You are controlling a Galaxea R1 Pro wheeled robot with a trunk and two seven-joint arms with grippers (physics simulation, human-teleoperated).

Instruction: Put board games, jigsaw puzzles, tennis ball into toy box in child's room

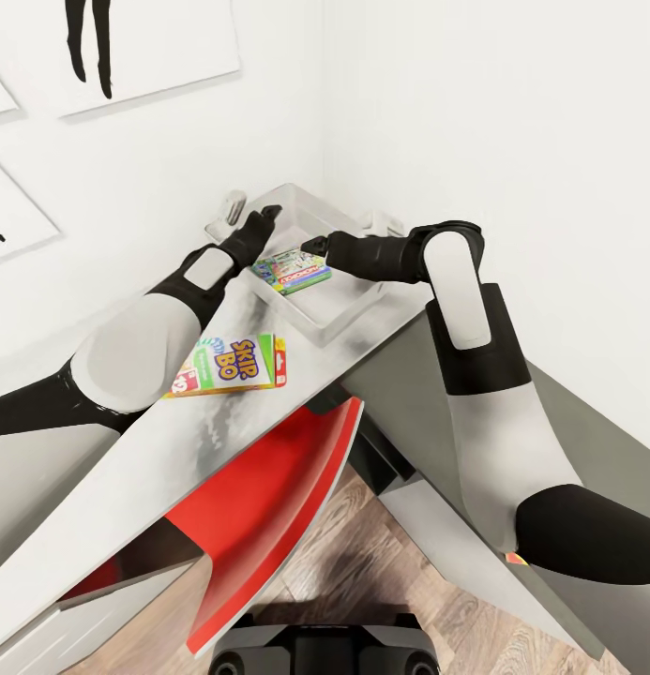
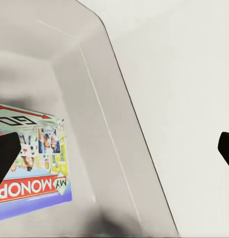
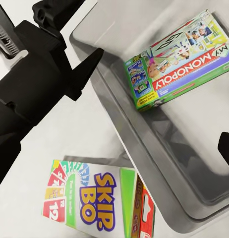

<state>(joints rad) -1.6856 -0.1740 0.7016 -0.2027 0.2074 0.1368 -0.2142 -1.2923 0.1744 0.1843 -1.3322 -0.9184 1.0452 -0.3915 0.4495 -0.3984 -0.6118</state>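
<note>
lying flat: glossy monopoly box [image 1: 293, 270], smooth sloped bin [image 1: 348, 309]

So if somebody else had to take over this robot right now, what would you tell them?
Left gripper: open, empty, over the toy box.
Right gripper: open, empty, at the box's far side.
Done: My Monopoly box lies inside the toy box.
Left: Skip-Bo box lies flat on the table beside the toy box. Puzzles and ball are not accounted for here.

red chair [image 1: 268, 506] under table edge | wood-plank floor [image 1: 409, 572] below | silhouette pictures [image 1: 146, 47] on white wall [image 1: 512, 122]
</note>
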